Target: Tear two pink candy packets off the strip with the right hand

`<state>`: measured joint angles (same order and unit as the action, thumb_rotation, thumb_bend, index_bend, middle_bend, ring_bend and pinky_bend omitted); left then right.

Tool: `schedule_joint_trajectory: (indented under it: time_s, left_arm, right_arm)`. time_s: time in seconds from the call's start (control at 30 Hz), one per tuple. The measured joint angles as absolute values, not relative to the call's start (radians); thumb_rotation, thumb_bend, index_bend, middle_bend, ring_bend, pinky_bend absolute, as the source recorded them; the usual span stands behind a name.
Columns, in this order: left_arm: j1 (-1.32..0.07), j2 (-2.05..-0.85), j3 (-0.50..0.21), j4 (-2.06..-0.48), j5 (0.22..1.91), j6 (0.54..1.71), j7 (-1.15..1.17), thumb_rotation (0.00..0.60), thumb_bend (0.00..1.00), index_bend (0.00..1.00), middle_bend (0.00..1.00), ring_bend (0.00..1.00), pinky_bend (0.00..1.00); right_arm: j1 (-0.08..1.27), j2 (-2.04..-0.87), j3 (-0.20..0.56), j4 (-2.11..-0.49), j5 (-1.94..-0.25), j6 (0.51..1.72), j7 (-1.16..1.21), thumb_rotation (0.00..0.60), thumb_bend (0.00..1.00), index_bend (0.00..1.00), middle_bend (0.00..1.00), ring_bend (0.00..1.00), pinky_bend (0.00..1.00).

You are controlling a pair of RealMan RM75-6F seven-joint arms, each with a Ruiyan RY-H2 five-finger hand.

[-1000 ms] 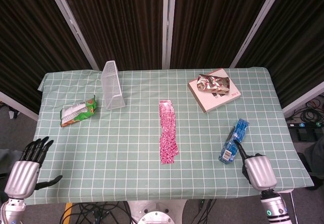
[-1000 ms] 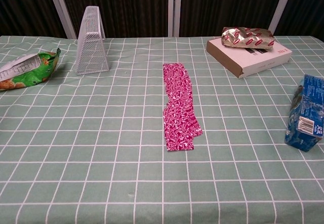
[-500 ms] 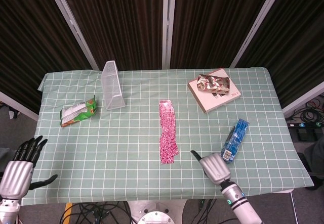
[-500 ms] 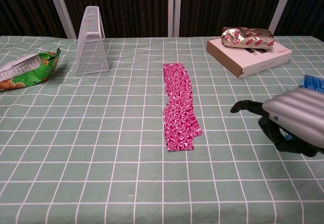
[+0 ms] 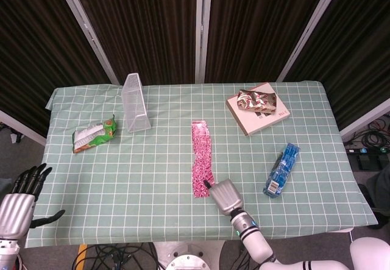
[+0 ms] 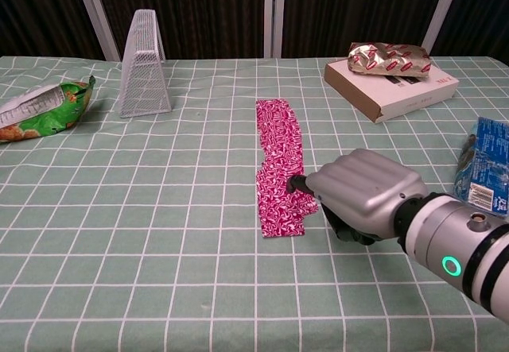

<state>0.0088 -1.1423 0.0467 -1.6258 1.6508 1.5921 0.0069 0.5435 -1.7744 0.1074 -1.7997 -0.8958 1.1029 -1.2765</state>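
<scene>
The right hand (image 6: 362,201) has swept in from the blue packet (image 5: 282,170), fingertip now on the pink candy strip (image 6: 281,165), grip unclear, while the left hand (image 5: 19,198) stays spread.

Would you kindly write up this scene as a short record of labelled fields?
surface: table with green checked cloth
target: pink candy strip, flat at centre
right hand: at the strip's near end, a fingertip reaching its right edge; grasp unclear
left hand: off the table's near left corner, fingers spread, holding nothing
others: wire mesh stand, green snack bag, white box with foil packet on it, blue packet
</scene>
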Motion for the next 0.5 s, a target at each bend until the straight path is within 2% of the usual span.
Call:
schedule_joint_trajectory:
  time_s: [0.2,0.5]
  left_arm:
    - [0.008,-1.142,0.045,-1.619,1.649,1.591,-0.002,0.504,0.01,0.05,0.01,0.0,0.09]
    - [0.007,-1.142,0.043,-1.616,1.645,1.591,-0.005,0.502,0.01,0.05,0.01,0.0,0.09]
  right_arm:
    - [0.581,-1.804,0.097,-1.797,-0.826,1.172,-1.316,0.6,1.0,0.17,0.88,0.81,0.7]
    - [0.653,-1.819,0.109,-1.784,-0.728,1.171,-1.309,0.6,1.0,0.17,0.88,0.81,0.7]
